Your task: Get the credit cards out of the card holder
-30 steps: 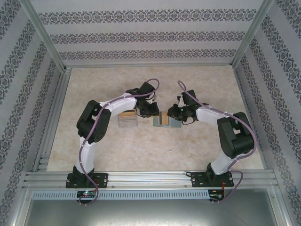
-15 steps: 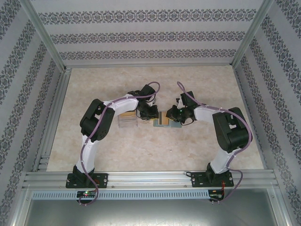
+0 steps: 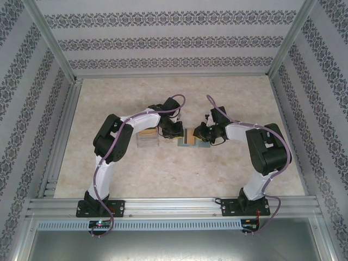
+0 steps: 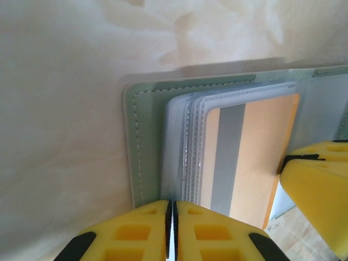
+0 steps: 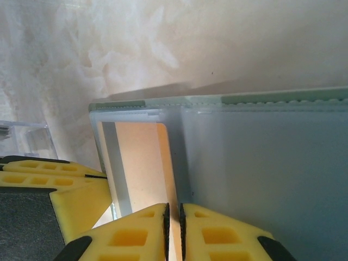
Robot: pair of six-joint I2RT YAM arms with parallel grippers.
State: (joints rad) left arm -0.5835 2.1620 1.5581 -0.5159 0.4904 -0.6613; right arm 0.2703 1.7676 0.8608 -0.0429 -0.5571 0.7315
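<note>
The card holder (image 3: 204, 144) lies open at mid-table, a grey-green wallet (image 4: 144, 136) with clear sleeves (image 5: 261, 163). One of the credit cards (image 4: 261, 152), orange with a grey stripe, shows in the left panel's sleeves (image 5: 141, 157). My left gripper (image 3: 178, 133) comes in from the left. Its yellow jaws (image 4: 170, 204) are pinched on the holder's sleeve pages at the near edge. From the right, my right gripper (image 3: 197, 134) reaches in. Its jaws (image 5: 174, 206) are nearly shut on the card's right edge. The two grippers' fingers (image 4: 318, 185) are about a card's width apart.
A clear plastic box (image 3: 147, 140) stands just left of the holder, under the left wrist; its corner shows in the right wrist view (image 5: 27, 138). Patterned walls and metal rails (image 3: 60, 136) ring the marbled table (image 3: 234, 98).
The right gripper has moved down a little onto the holder, and its arm has drawn in. The left arm has settled slightly, its jaws closing a touch. The holder has not moved.
</note>
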